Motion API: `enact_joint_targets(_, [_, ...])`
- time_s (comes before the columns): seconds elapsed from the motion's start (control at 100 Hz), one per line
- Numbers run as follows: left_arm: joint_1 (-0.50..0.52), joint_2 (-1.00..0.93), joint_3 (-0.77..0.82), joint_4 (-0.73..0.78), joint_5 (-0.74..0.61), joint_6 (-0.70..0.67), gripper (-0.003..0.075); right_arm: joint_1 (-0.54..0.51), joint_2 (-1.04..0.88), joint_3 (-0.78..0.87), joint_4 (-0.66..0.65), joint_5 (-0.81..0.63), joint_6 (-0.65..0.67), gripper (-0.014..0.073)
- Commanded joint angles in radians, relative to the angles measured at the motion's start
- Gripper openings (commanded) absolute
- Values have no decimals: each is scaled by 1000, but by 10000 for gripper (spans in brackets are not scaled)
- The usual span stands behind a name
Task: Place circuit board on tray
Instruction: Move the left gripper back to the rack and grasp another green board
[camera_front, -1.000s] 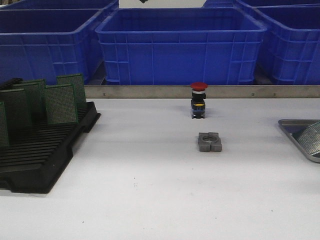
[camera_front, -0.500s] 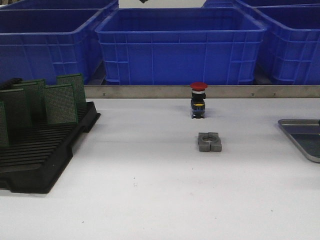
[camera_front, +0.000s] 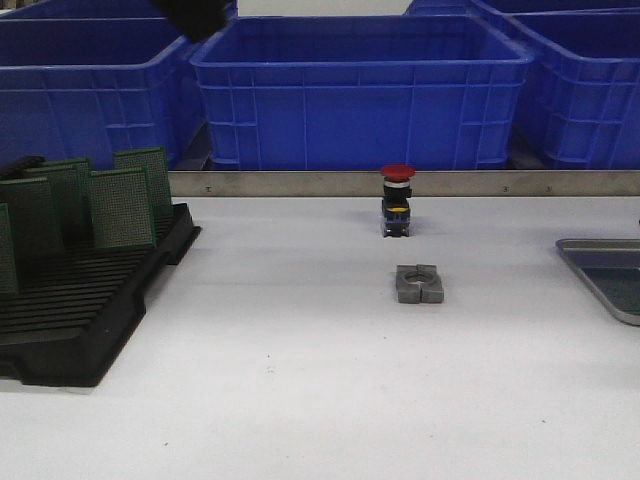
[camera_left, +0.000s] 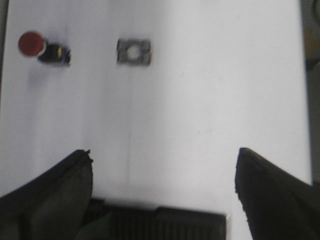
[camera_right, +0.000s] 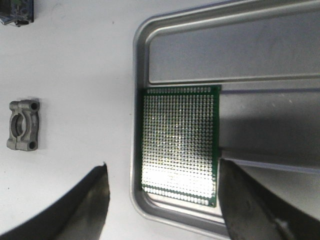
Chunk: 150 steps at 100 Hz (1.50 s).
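Only the right wrist view shows the whole circuit board (camera_right: 180, 144) lying flat in the tray (camera_right: 145, 55), whose far side is cut off. Both arms' fingers (camera_right: 90, 200) (camera_left: 55, 190) are spread and empty.

Green circuit board (camera_right: 180, 145) (silver dot grid), silver-grey tray (camera_right: 240, 30), blue crates (camera_front: 360, 90), red-capped button (camera_front: 398, 172).

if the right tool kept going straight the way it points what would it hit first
Most likely the circuit board lying flat in the tray, directly between the open right tool fingers; depth is uncertain.
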Motion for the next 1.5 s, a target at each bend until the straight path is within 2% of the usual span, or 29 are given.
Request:
enact_joint_targets(0.0, [1,-48,-38,134,26,-11,548,-6,-54,-26,37,25,-4,489])
enact_joint_targets(0.13, [41,-46,-38,243,18,-11,548,-6,-54,-26,37,25,-4,489])
enact_joint_targets(0.43, [205,32,-38,240,-19,-8,548,-5,-54,-26,38,25,-4,489])
enact_joint_targets(0.59, [250,89,-40,187,-47,73,548,-5,-54,-26,38,25,-4,489])
enact_joint_targets(0.82, [255,163,-41,156,-118,125,548,-5,-54,-26,38,25,-4,489])
enact_joint_targets(1.14, [255,250,-42,142,-211,125,548,-5,-54,-26,38,26,-4,489])
enact_joint_targets(1.49, [256,299,-42,142,-214,125,548,-5,-54,-26,38,26,-4,489])
